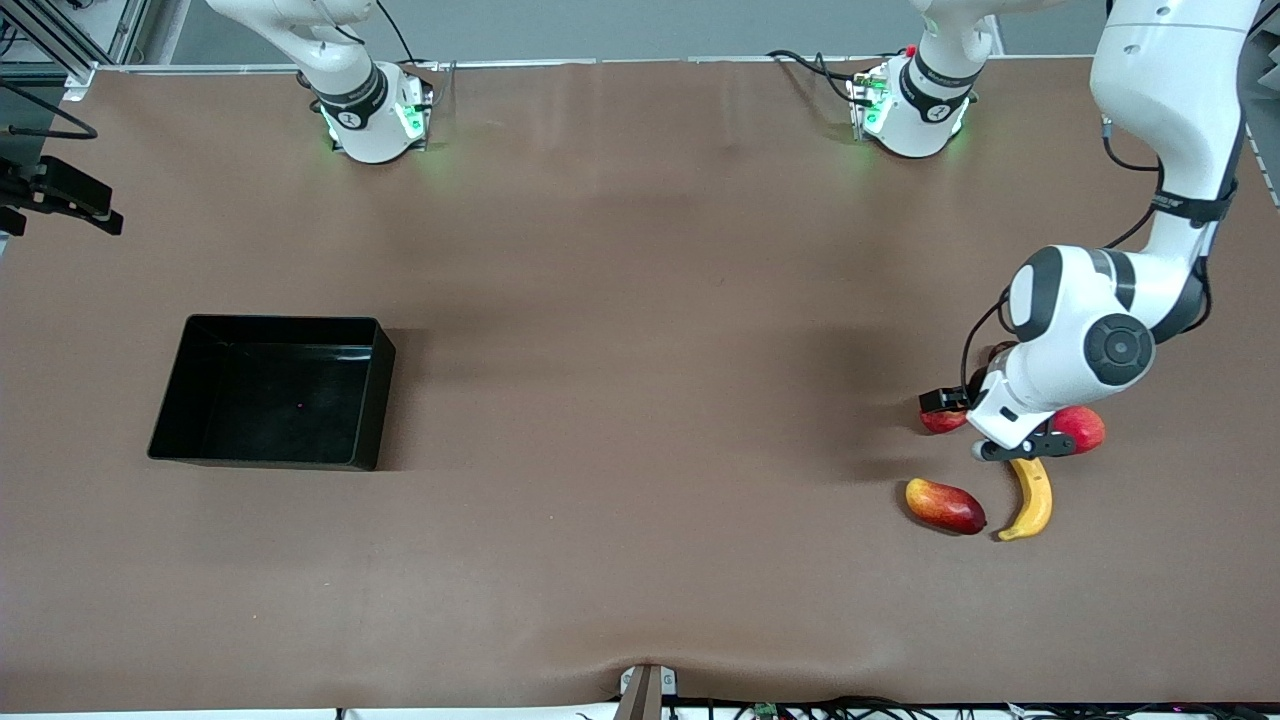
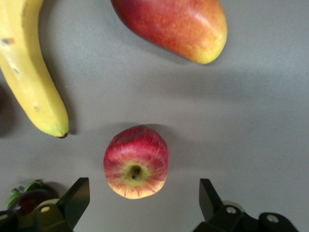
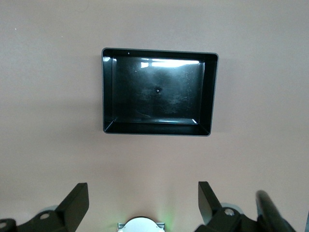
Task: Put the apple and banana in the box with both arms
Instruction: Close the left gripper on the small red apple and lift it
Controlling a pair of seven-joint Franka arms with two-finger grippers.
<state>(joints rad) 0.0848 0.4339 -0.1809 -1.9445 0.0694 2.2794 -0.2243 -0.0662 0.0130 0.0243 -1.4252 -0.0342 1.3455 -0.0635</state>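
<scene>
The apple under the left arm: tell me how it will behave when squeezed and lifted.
The apple looks round and glossy, so it may slip or roll if the left gripper closes off-centre. It probably stays rigid. It sits stem-up between the open fingers, which favours a centred grip.

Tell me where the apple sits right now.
The apple lies on the table at the left arm's end, directly under the open left gripper. The banana and a red-yellow mango-like fruit lie close beside it; it touches neither.
</scene>
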